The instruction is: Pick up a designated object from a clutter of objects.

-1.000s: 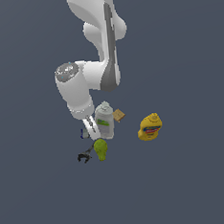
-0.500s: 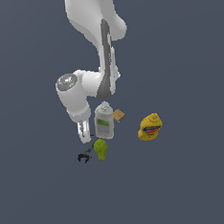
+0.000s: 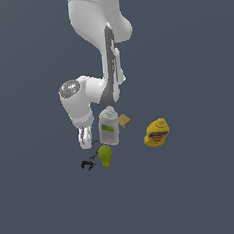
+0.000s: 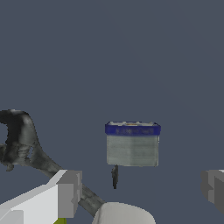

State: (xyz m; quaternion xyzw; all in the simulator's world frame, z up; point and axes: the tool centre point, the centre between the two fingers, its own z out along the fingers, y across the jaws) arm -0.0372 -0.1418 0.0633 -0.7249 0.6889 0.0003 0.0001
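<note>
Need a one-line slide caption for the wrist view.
Open pincer straddles the tiny blue-and-grey item, with the black tool beside it.

The arm (image 3: 100,45) looks like smooth, glossy white plastic. The bottle (image 3: 109,127) is matt white with a green paper-like label. The yellow container (image 3: 157,133) shines slightly. The blue item (image 4: 132,144) has a dull grey body and a glossy blue cap. The black tool (image 4: 19,144) looks like dark metal.

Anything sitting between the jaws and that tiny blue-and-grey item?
Yes. In the wrist view the tiny blue-and-grey item sits in the open gap of the gripper, with a thin dark piece and the white bottle's edge also between the jaws, just below it.
</note>
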